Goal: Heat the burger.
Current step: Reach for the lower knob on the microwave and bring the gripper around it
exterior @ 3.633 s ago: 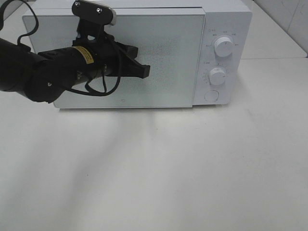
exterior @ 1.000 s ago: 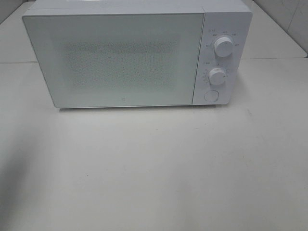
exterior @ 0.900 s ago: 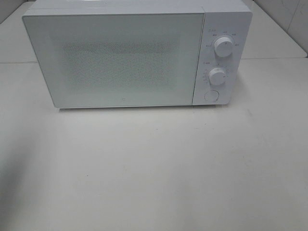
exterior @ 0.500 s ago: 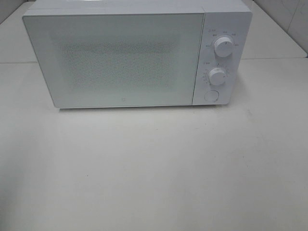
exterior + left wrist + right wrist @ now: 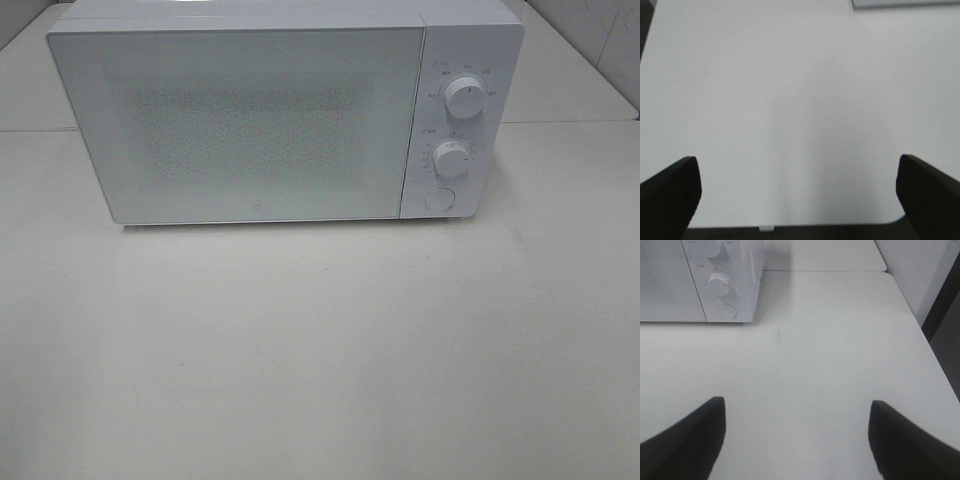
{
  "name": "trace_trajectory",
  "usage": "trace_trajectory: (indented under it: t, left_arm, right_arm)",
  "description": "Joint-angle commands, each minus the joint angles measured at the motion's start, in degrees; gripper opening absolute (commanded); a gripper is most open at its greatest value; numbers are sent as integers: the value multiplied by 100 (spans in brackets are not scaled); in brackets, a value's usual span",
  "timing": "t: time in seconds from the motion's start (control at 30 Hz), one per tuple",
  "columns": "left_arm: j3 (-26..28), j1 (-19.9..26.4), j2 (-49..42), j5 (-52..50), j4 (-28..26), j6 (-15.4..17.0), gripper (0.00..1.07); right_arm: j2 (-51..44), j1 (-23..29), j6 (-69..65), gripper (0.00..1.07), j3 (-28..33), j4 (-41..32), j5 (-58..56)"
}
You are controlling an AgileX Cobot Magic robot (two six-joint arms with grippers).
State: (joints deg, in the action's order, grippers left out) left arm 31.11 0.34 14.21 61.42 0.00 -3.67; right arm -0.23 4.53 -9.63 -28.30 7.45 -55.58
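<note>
Burger cannot be seen in any view, so where it lies cannot be told. The microwave [image 5: 250, 120] is shut, and its door [image 5: 240, 125], a pale speckled panel, hides whatever is inside. In the high view the microwave stands at 12 o'clock on the white table [image 5: 320, 350], with its front facing 6 o'clock. The control strip sits on the 3 o'clock side of the door. It carries an upper dial [image 5: 465, 97], a lower dial [image 5: 452, 159] straight toward 6 o'clock from the first, and a round button [image 5: 438, 199] just beyond that, near the bottom edge. A seam in the table runs from 9 to 3 o'clock behind the microwave. Both grippers show only in their own wrist views. The left gripper [image 5: 797, 172] hangs above plain white table, its two dark fingers [image 5: 670, 200] spread wide apart with nothing between them. The right gripper [image 5: 797, 405] is likewise spread wide and holds nothing, its fingers [image 5: 685, 445] dark and blurred at the near edge. Ahead of it and off to one side stands the control end of the microwave, with the lower dial and the button in sight, well apart from the fingertips. On the other side the table's edge shows, with a dark gap beyond it.
</note>
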Motion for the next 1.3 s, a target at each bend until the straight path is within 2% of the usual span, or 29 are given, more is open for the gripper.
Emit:
trace_trajectory:
  t: [0.03,0.33,1.3]
  left_arm:
    - [-34,6,-447,-166,-46,23,98]
    - [-23,6,-1564,-206,-86,23,98]
    - [-23,6,-1541,-206,-80,23,98]
  right_arm:
    - [-160,-29,-46,75,6,23,40]
    - [-160,-29,-46,75,6,23,40]
    - [-155,-17,-46,75,-17,29,57]
